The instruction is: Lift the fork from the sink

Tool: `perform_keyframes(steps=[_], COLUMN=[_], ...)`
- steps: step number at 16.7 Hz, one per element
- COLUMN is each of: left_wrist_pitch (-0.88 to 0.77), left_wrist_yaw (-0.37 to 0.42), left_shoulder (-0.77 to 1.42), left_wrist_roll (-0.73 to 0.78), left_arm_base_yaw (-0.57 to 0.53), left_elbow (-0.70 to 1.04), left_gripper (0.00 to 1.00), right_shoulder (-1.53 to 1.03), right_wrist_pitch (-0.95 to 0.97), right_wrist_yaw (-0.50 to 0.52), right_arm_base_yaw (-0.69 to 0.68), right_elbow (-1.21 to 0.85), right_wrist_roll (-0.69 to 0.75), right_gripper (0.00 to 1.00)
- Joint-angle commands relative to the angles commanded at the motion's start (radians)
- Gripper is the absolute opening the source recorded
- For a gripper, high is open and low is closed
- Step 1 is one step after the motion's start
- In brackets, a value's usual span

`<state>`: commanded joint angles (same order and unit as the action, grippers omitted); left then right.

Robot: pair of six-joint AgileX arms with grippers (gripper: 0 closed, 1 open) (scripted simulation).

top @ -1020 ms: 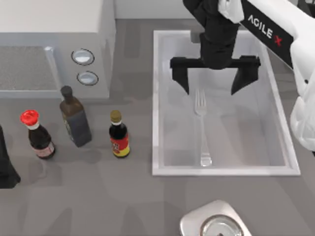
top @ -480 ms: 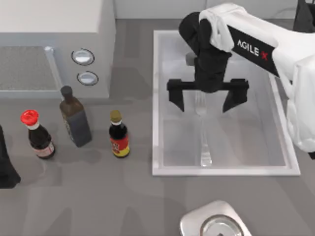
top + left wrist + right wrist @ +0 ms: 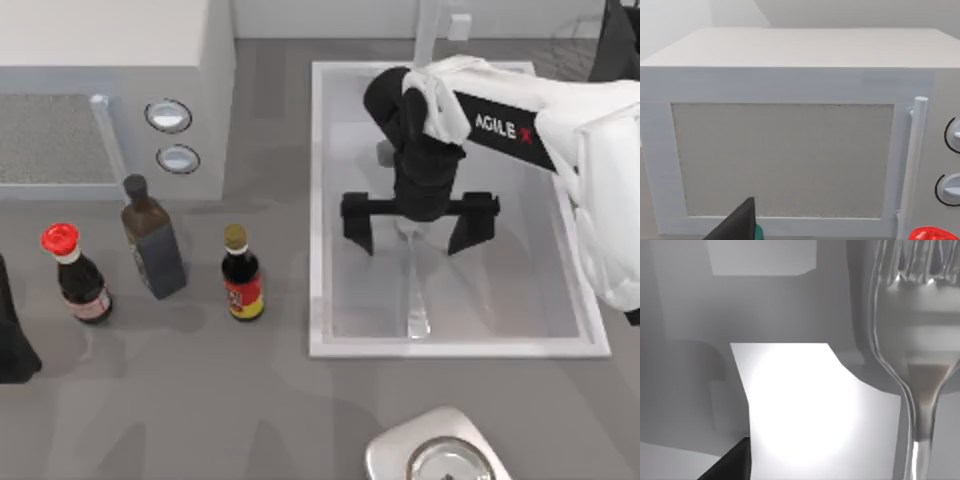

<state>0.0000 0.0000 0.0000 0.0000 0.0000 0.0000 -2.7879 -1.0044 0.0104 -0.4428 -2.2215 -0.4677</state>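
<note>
- Since a second earlier, the right gripper point(image 3: 419, 222) had dropped lower over the fork point(image 3: 416, 300), jaws spread wide on either side of its neck — nothing clenched yet.
- That readied a grasp.
- Fork lay flat in the sink point(image 3: 318, 210) (otherwise bare).
- Left arm idled facing the microwave point(image 3: 785, 150).

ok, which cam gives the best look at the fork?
Right wrist view: the fork is close up, tines and neck plain. Top view shows its handle lying in the sink, head under the open right hand. Left wrist view faces the microwave.
</note>
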Motion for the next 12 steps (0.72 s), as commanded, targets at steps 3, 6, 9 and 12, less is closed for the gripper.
perform_keyframes(steps=[3, 6, 9, 12], left_wrist_pitch=[0.000, 0.000, 0.000, 0.000], left_wrist_yaw=[0.000, 0.000, 0.000, 0.000], left_shoulder=[0.000, 0.000, 0.000, 0.000], left_wrist_roll=[0.000, 0.000, 0.000, 0.000], left_arm_base_yaw=[0.000, 0.000, 0.000, 0.000], left_elbow=[0.000, 0.000, 0.000, 0.000], left_gripper=[1.00, 1.00, 1.00, 1.00], right_shoulder=[0.000, 0.000, 0.000, 0.000], right_wrist_pitch=[0.000, 0.000, 0.000, 0.000], right_wrist_yaw=[0.000, 0.000, 0.000, 0.000], right_arm_base_yaw=[0.000, 0.000, 0.000, 0.000], right_elbow=[0.000, 0.000, 0.000, 0.000], right_wrist_roll=[0.000, 0.000, 0.000, 0.000], right_gripper=[0.92, 0.70, 0.47, 0.25])
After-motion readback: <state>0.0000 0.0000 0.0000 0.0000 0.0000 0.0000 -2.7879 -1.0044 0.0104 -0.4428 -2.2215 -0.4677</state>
